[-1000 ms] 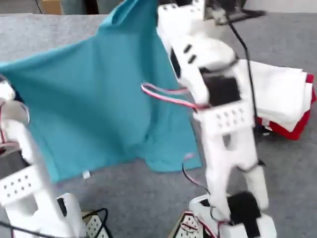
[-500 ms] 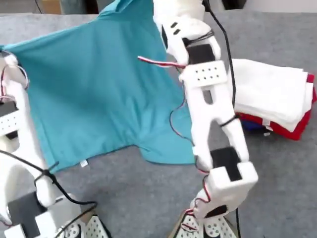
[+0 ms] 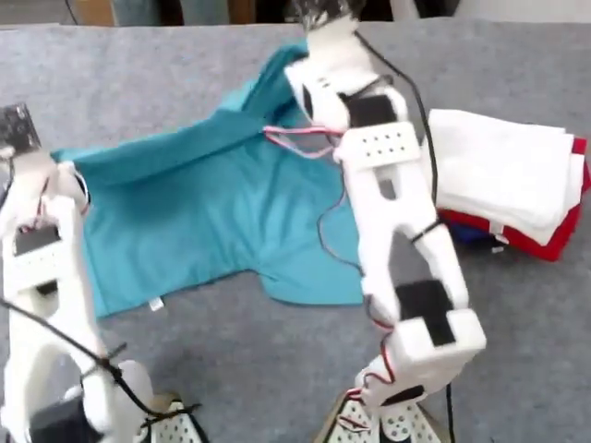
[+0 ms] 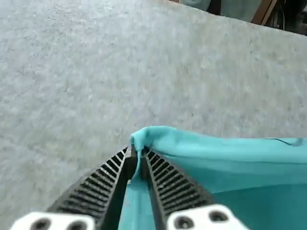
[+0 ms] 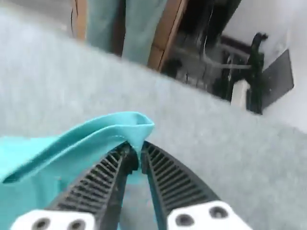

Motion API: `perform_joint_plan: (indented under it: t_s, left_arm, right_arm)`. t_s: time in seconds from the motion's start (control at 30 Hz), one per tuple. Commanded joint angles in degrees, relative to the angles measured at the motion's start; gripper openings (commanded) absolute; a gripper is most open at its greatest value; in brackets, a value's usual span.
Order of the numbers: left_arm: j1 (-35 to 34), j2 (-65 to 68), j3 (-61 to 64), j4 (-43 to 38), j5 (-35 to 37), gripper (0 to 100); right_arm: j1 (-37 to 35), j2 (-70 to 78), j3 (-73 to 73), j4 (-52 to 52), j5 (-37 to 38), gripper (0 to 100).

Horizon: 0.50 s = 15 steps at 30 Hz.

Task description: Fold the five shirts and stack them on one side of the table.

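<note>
Teal, the shirt [image 3: 185, 221] lies spread on the grey table [image 3: 277, 369], from its left edge toward the middle, with a fold running along its far side. We see our left gripper [image 4: 138, 157] clamped on one corner near the left edge, and our right gripper [image 5: 139, 154] pinching another corner near the far edge. By the right edge sits a stack of folded shirts [image 3: 508, 171], white over red.

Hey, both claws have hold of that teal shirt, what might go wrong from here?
The left claw and right claw each pinch only a thin bit of edge on the teal shirt, so a corner may slip free. The right arm stands close to the folded stack and might nudge it.
</note>
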<state>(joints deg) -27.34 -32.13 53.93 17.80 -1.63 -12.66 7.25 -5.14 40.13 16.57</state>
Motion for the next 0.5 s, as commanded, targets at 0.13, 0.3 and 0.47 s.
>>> perform_joint_plan:
  t_s: [0.13, 0.3, 0.47]
  left_arm:
    - [-0.13, -22.77, 18.95, 2.99, -8.09, 3]
    - [0.48, -38.86, 22.90, 20.75, -8.09, 3]
    - [0.40, -51.16, 27.82, 35.08, -8.09, 3]
  right_arm:
    - [2.37, -19.82, 26.59, -6.77, 2.02, 1.3]
    - [3.87, -35.47, 46.46, -10.20, 2.02, 1.3]
    - [6.95, -49.80, 61.93, -11.34, 2.02, 1.3]
